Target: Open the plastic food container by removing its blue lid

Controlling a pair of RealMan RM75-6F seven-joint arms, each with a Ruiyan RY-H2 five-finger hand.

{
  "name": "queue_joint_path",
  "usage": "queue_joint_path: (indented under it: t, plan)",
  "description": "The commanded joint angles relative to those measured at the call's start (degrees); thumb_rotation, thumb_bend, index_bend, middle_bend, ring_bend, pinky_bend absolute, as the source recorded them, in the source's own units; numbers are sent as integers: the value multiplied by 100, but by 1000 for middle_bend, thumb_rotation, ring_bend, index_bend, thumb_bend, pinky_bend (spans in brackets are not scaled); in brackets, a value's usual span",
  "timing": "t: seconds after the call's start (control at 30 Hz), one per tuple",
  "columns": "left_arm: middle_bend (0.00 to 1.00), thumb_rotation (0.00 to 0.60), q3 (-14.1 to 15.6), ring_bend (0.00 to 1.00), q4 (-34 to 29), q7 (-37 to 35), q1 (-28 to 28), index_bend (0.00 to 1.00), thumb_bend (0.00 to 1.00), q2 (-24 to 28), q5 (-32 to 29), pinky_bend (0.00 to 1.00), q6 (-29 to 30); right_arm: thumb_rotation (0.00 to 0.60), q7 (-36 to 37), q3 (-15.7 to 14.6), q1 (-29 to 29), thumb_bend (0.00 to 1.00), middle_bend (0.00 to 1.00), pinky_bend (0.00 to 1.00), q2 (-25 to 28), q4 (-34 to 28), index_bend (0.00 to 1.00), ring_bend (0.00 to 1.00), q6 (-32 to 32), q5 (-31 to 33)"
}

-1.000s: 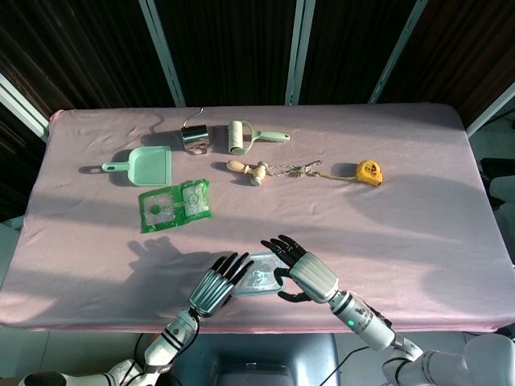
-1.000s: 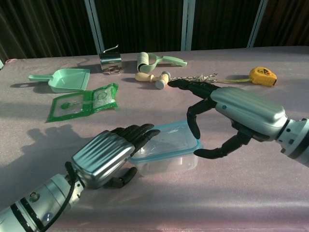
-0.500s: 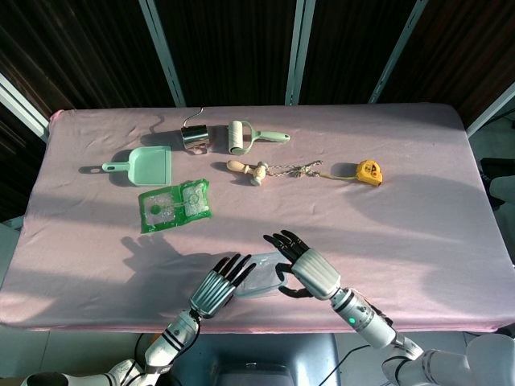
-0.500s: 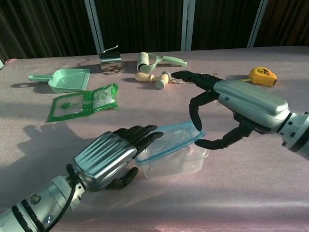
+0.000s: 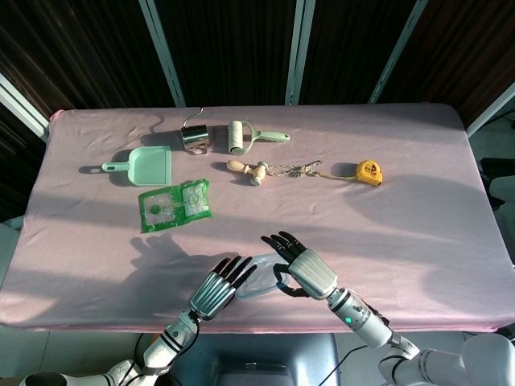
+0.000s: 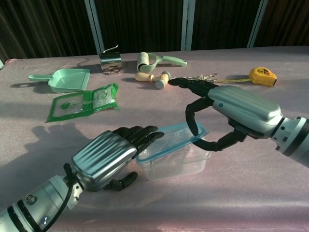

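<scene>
The clear container [image 6: 179, 163] sits near the front edge of the pink worktop [image 5: 418, 217], between the two robot hands, with its long axis running roughly left to right in the chest view. Its blue lid [image 6: 172, 141] is tilted: the right end is raised off the rim, while the left end lies low against the tub's left side. The right robot hand [image 6: 227, 113] pinches the raised right edge of the lid between thumb below and a finger above, its other fingers stretched out toward the far side. The left robot hand [image 6: 113, 152] rests with its fingers extended flat onto the lid's left end, the thumb tucked beside the tub's left wall; whether it truly grips anything cannot be told. In the head view the container [image 5: 259, 281] is mostly visible between both hands. Well apart, across the far half of the worktop, lie a green packet [image 5: 174, 205], a mint dustpan [image 5: 138, 166], a metal cup [image 5: 195, 136], a roller [image 5: 249, 136], a wooden mallet [image 5: 248, 170] and a yellow tape measure [image 5: 368, 172].
</scene>
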Motion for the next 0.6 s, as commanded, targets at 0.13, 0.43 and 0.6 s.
queue_joint_path:
  t: [0.13, 0.43, 0.6]
  plan:
    - [422, 600, -18, 307, 17, -97, -11, 0, 330, 2, 55, 155, 89, 600, -33, 0, 10, 573, 91, 0, -20, 14, 753, 0, -36, 13]
    - [34, 600, -23, 5, -20, -291, -34, 0, 330, 36, 149, 87, 207, 600, -5, 25, 4, 585, 107, 0, -27, 60, 788, 0, 57, -8]
    - [0, 600, -50, 0, -56, -436, -55, 0, 332, 71, 225, 41, 344, 600, 30, 51, 3, 596, 115, 0, -24, 72, 801, 0, 167, -48]
